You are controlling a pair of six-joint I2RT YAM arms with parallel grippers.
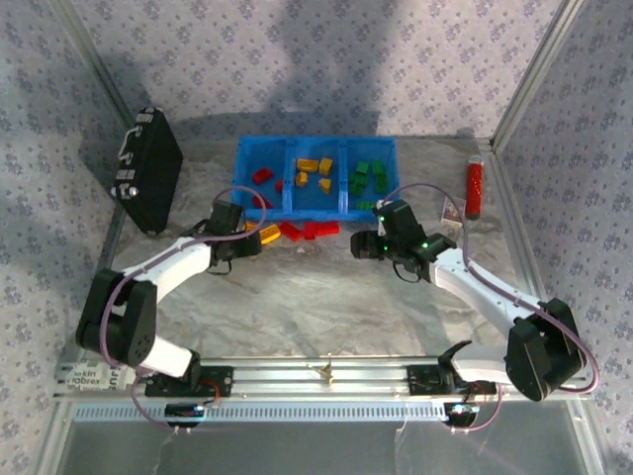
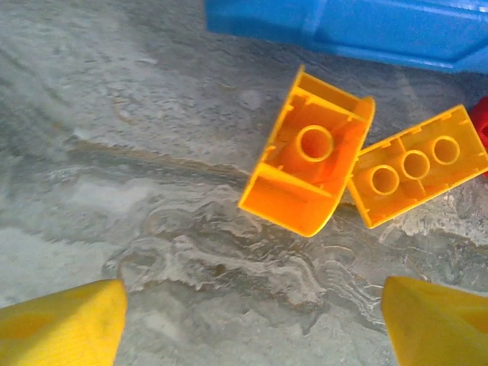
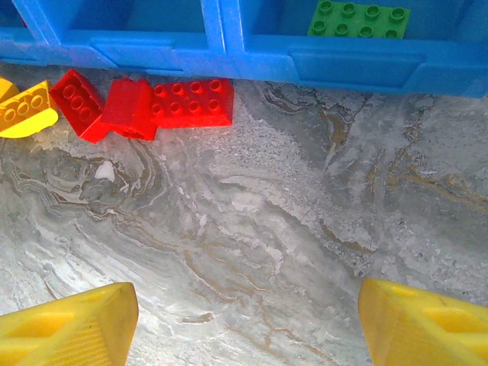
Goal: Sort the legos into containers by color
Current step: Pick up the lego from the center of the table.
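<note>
The blue tray (image 1: 288,178) has three compartments: red legos (image 1: 262,176) on the left, yellow-orange ones (image 1: 315,170) in the middle, green ones (image 1: 366,176) on the right. In front of it on the table lie two yellow-orange legos (image 2: 309,164) (image 2: 419,164), both hollow side up, and three red legos (image 3: 76,103) (image 3: 130,110) (image 3: 192,103) in a row. My left gripper (image 2: 252,328) is open just short of the yellow-orange pair, with nothing between its fingers (image 2: 65,324). My right gripper (image 3: 244,324) is open over bare table, short of the tray's front wall (image 3: 343,65).
A black hard case (image 1: 148,168) leans at the left of the table. A red tube (image 1: 475,188) lies to the right of the tray. A green lego (image 3: 358,19) lies close behind the tray's front wall. Metal frame posts border both sides.
</note>
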